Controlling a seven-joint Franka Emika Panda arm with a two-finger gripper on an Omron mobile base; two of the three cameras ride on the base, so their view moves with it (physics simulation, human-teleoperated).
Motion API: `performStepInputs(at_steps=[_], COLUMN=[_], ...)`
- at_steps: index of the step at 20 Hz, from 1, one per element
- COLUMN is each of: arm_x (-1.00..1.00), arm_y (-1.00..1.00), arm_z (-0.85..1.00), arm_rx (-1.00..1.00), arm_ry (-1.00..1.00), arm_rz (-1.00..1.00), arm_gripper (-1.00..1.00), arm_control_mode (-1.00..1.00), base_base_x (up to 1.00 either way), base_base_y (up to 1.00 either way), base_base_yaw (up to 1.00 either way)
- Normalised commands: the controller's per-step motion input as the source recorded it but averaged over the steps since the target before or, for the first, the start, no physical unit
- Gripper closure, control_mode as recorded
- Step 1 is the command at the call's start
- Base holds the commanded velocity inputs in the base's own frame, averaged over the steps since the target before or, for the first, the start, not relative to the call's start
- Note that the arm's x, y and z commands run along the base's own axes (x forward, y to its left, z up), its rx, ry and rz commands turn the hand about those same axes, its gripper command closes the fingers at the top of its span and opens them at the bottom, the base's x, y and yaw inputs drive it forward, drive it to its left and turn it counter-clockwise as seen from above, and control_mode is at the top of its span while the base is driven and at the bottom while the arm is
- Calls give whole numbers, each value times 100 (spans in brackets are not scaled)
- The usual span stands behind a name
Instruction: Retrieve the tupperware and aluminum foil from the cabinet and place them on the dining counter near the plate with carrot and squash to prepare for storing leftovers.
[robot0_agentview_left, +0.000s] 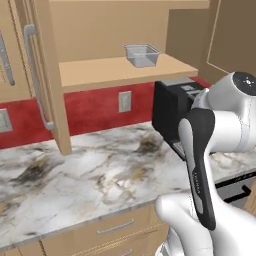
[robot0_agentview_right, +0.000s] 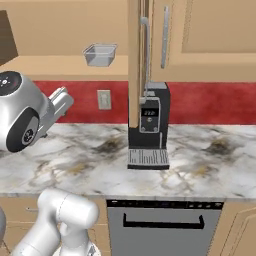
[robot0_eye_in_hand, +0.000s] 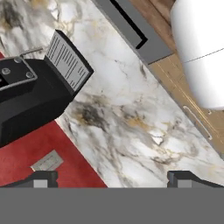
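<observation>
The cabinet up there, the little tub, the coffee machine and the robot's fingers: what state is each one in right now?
cabinet: door swung open.
tupperware: upright on the cabinet shelf, looks empty, untouched.
coffee machine: standing on the marble counter, no cup under it.
fingers: spread wide, holding nothing.

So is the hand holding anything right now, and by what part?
Nothing is held. The hand is open over the marble counter; the tupperware sits on the cabinet shelf.
</observation>
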Motion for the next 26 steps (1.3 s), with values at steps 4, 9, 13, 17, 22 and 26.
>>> performStepInputs(at_steps=[4, 9, 13, 17, 22, 26], arm_x=[0, 0, 0, 10, 0, 1], arm_y=[0, 0, 0, 0, 0, 0], arm_z=[0, 0, 0, 4, 37, 34], arm_rx=[0, 0, 0, 0, 0, -8], arm_ry=[0, 0, 0, 0, -9, -1], arm_rz=[0, 0, 0, 0, 2, 9], arm_gripper=[-100, -100, -100, -100, -100, -100], arm_control_mode=[100, 100, 100, -100, -100, -100], base_base_x=[84, 41, 41, 0, 0, 0], base_base_y=[-3, 0, 0, 0, 0, 0], base_base_yaw=[37, 20, 5, 0, 0, 0])
